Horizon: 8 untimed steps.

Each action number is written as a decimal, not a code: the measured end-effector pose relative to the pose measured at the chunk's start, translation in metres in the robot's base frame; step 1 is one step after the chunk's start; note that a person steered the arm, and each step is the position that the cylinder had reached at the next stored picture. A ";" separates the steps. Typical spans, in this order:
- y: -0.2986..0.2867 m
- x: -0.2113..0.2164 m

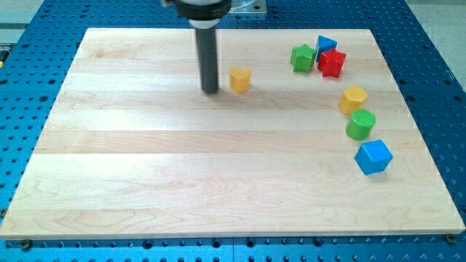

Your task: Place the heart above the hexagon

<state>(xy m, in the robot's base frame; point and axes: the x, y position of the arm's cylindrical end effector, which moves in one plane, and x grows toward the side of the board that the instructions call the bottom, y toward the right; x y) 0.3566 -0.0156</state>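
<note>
A small yellow block [239, 78], which looks like the heart, lies on the wooden board [145, 160] at upper centre. A second yellow block [352, 99], which looks like the hexagon, lies far to the view's right and slightly lower. My tip [210, 91] rests on the board just left of the yellow heart, with a small gap between them. The dark rod rises from the tip to the view's top edge.
A green star [303, 57], a blue triangle [326, 44] and a red star [332, 63] cluster at the upper right. A green cylinder [360, 124] sits just below the hexagon, and a blue cube [373, 156] lies below that.
</note>
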 end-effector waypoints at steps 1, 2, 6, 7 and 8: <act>0.089 0.004; 0.052 -0.011; 0.195 -0.031; 0.196 -0.031; 0.196 -0.029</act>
<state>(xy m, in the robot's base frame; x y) 0.3274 0.1799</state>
